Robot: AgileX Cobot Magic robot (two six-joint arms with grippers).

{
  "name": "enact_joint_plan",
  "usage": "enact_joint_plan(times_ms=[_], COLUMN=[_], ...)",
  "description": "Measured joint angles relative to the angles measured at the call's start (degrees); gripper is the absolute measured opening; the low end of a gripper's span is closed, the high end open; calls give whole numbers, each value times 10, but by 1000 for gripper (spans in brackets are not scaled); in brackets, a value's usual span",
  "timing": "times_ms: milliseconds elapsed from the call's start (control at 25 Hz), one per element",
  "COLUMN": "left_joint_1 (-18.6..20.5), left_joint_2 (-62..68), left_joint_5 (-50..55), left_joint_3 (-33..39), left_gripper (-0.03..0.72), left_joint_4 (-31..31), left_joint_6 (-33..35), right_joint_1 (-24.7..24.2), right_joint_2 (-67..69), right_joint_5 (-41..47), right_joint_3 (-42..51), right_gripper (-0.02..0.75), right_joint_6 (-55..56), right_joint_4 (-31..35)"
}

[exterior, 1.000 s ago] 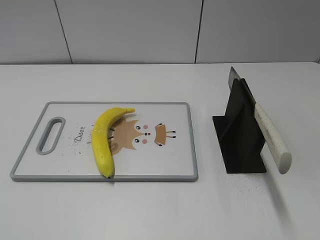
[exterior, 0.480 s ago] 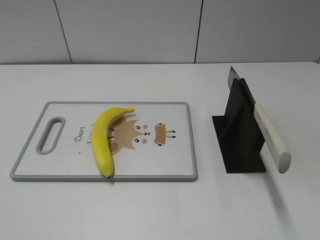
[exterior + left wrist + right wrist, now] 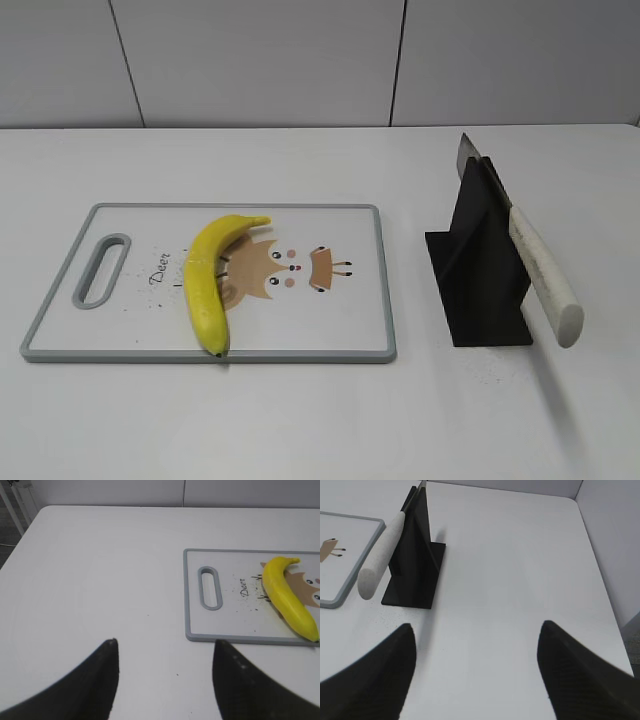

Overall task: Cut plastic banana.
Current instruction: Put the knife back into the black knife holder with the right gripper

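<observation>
Glossy yellow and likely light, stiff and slippery, the plastic banana point(image 3: 207, 278) lies on the cutting board point(image 3: 330, 320) and looks best pinned mid-body, while the left gripper point(image 3: 164, 652) and right gripper point(image 3: 476, 637) hang wide open, empty, over the tabletop point(image 3: 320, 420).

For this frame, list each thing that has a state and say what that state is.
banana: whole, uncut, lying on the cutting board.
cutting board: flat on the table, bearing only the banana.
knife: in its stand, handle sloping down towards the camera, unheld.
knife stand: upright on the table, right of the board.
left tool: open, empty, above bare table.
right tool: open, empty, short of the knife.
</observation>
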Motion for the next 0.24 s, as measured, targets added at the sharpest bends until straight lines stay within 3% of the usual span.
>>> enact_joint_plan(times_ms=[240], left_joint_1=[0], left_joint_2=[0], left_joint_5=[0], left_joint_3=[0], left_gripper=[566], left_joint_4=[0], left_joint_6=[0], right_joint_1=[0], right_joint_2=[0], right_joint_5=[0], right_joint_3=[0], right_gripper=[593], right_joint_6=[0], right_joint_4=[0])
